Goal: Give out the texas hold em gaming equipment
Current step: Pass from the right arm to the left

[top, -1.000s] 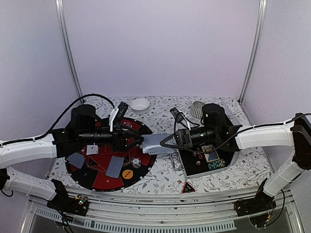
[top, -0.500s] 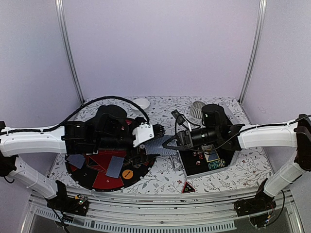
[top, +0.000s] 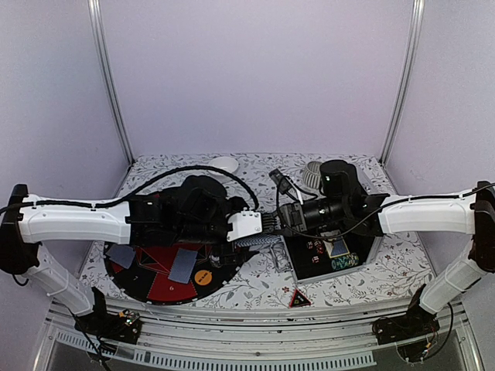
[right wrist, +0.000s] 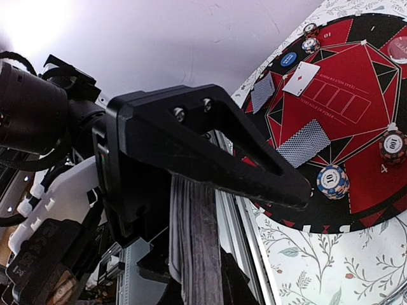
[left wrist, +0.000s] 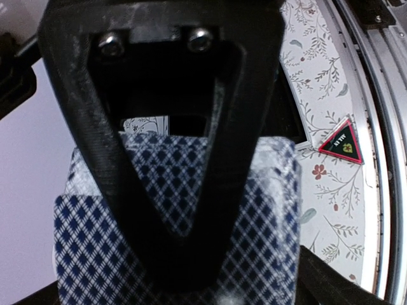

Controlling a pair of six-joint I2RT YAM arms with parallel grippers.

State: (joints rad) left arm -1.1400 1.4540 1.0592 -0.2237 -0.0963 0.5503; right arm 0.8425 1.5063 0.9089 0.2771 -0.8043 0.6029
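My right gripper [top: 272, 230] is shut on a stack of blue-patterned playing cards [top: 259, 240], seen edge-on in the right wrist view [right wrist: 197, 248]. My left gripper [top: 254, 229] reaches across from the left and stands open at the free end of that stack, with one black finger [left wrist: 178, 210] of my right gripper lying over the top card [left wrist: 273, 216]. On the round red-and-black mat [top: 155, 287] lie two face-down cards [top: 183, 265] [top: 121, 255], an orange button disc [top: 203, 277], striped chips [right wrist: 332, 181] and a blue disc [right wrist: 289, 60]. The red triangular marker [top: 300, 298] lies near the front edge.
A black tray [top: 308, 268] with more chips sits under the right arm. The white bowl [top: 224, 164] and ribbed grey cup [top: 313, 174] stand at the back. Metal rails run along the near edge [top: 255, 328].
The left arm has swung right, from over the mat to the card stack, and its jaws have spread wider. The right gripper has kept hold of the stack.
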